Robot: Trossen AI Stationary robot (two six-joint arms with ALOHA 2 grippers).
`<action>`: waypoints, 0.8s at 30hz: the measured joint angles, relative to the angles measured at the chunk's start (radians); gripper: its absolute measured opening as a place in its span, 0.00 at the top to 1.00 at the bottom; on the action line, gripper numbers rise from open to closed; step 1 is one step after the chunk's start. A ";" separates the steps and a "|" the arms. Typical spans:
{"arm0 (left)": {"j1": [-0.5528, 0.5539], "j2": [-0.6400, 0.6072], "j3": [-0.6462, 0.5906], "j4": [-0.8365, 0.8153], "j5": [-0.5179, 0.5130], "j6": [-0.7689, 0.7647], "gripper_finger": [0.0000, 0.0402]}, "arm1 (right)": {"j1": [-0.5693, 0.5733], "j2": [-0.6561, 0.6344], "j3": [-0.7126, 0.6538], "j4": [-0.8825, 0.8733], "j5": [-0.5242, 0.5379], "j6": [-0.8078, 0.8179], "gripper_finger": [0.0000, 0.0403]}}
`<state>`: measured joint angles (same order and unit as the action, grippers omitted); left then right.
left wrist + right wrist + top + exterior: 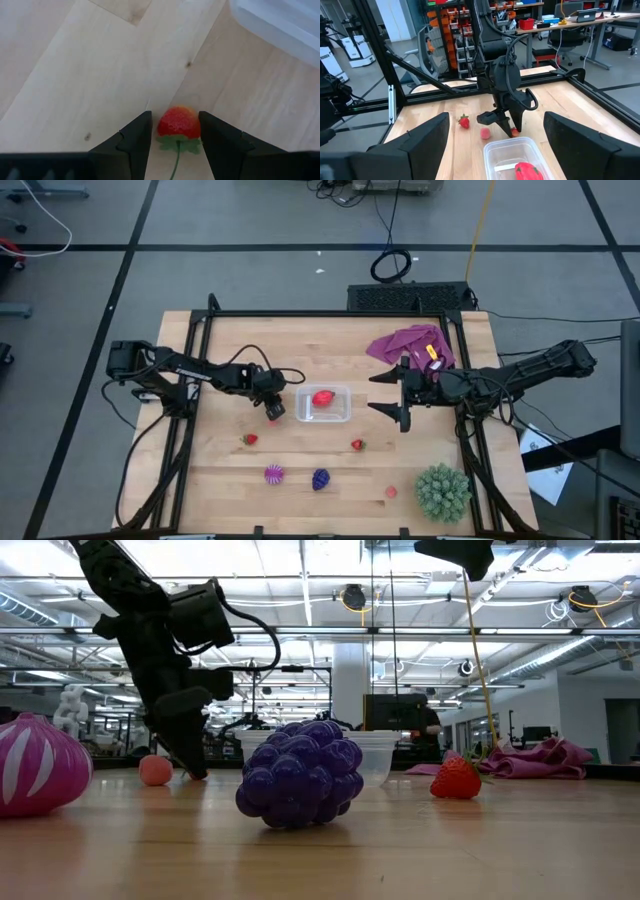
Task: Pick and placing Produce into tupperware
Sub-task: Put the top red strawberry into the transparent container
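The clear tupperware [323, 404] stands mid-table with one red piece [322, 397] inside. My left gripper [272, 408] points down just left of the box, open, its fingers on either side of a red strawberry [179, 122] that lies on the wood. My right gripper [400, 395] hovers wide open to the right of the box, above the table. Loose on the table lie two more strawberries [249, 439] [357, 444], a spiky purple piece [273, 474], a purple grape cluster [320, 478] and pinkish bits [391, 491] [485, 133]. My left gripper comes from above, pointing down, with the strawberry's body [170, 125] between its two fingers. One finger [215, 137] stands right against the berry's side and the other shows a small gap; whether either touches, I cannot tell. The berry lies on the table, leaves toward the gripper.
A big green spiky ball [442, 490] sits near the table's near right corner, and a purple-magenta cloth [410, 343] lies at the far right. A black frame [330, 313] runs along the table's edges. Bare wood lies in front of the box.
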<state>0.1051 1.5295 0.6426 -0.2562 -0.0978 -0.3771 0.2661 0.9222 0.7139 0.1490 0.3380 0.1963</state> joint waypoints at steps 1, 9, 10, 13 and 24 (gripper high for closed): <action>0.000 0.000 0.000 0.000 0.000 0.000 0.58 | 0.000 0.000 0.000 0.000 0.000 0.000 0.21; 0.000 -0.005 0.000 -0.002 -0.003 -0.002 0.58 | 0.000 0.000 0.000 0.000 0.000 0.000 0.21; 0.000 -0.005 0.001 -0.002 -0.003 -0.002 0.58 | 0.000 0.000 0.000 0.000 0.000 0.000 0.21; 0.000 -0.005 0.002 -0.003 -0.003 -0.002 0.58 | 0.000 0.000 0.000 -0.001 0.000 0.000 0.21; 0.000 -0.005 0.003 -0.003 -0.006 -0.005 0.66 | 0.000 0.000 0.000 -0.001 0.000 0.000 0.21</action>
<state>0.1055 1.5244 0.6454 -0.2593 -0.1036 -0.3824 0.2661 0.9222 0.7139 0.1482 0.3378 0.1963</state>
